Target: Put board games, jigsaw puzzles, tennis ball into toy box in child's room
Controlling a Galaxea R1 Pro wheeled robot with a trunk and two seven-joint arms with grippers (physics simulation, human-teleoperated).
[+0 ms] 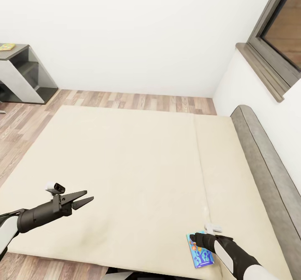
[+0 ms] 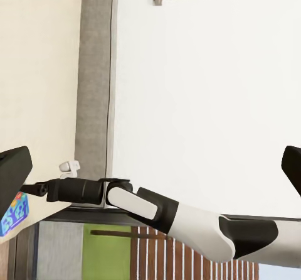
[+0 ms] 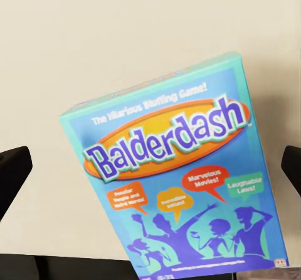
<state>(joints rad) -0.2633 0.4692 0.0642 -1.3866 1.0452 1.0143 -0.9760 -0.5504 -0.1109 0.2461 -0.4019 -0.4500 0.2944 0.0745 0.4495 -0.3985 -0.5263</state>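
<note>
A small blue board game (image 1: pixel 200 255) lies flat on the bed (image 1: pixel 138 163) at the near right corner of the beige mattress; its lid (image 3: pixel 182 186) reads "Balderdash". My right gripper (image 1: pixel 196 243) hangs open just above it, with the box between its two black fingertips (image 3: pixel 12 179) and not touched by them. My left gripper (image 1: pixel 88 196) is open with nothing in it, hovering over the near left of the mattress. The left wrist view looks across at the right arm (image 2: pixel 157 208) and a corner of the blue game (image 2: pixel 14 212). Part of the table (image 1: pixel 19 73) shows far left.
The grey headboard (image 1: pixel 267 163) runs along the bed's right side under a white wall with a dark-framed window (image 1: pixel 278 37). Wood-plank floor (image 1: pixel 25 121) lies left of and behind the bed. A flat yellow item (image 1: pixel 6 46) sits on the table, too small to identify.
</note>
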